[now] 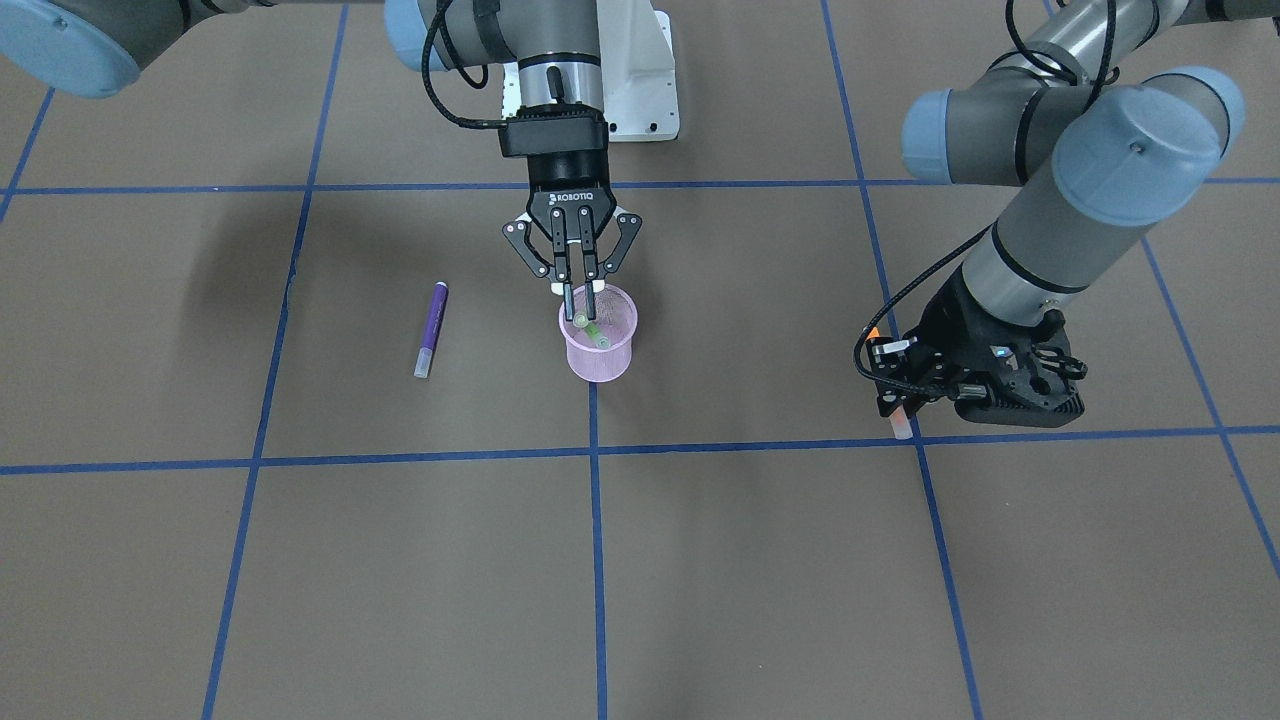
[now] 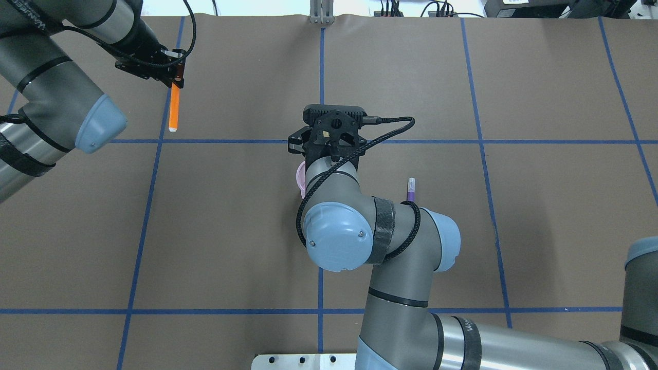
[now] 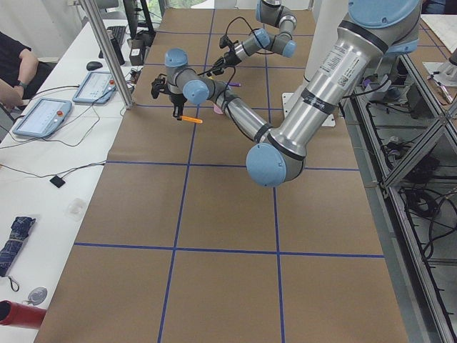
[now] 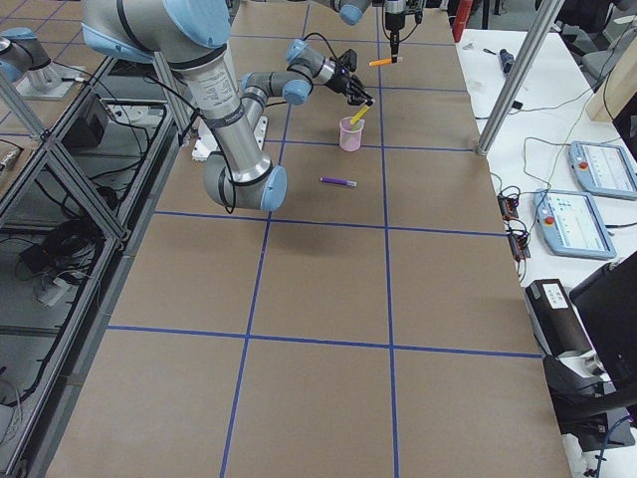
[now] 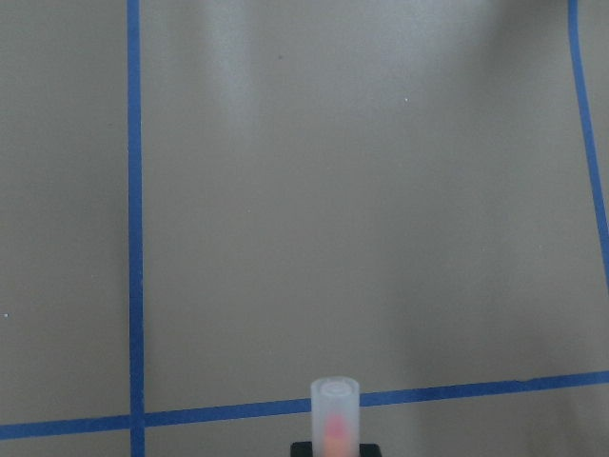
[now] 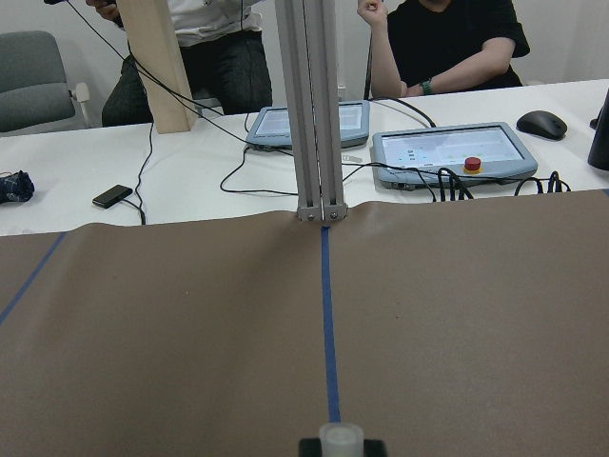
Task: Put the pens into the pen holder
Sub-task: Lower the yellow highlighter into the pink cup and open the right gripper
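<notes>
The pink mesh pen holder stands at the table's middle, and a green pen leans inside it. My right gripper hangs right over its rim, shut on a yellow pen that slants down toward the cup; its pale cap shows in the right wrist view. A purple pen lies flat on the table beside the holder. Far to the side, my left gripper is shut on an orange pen, whose pale cap points away from the fingers over the table.
Blue tape lines divide the brown table into squares. The robot's white base plate sits behind the holder. Beyond the far edge, a metal post, tablets and seated people are at a white desk.
</notes>
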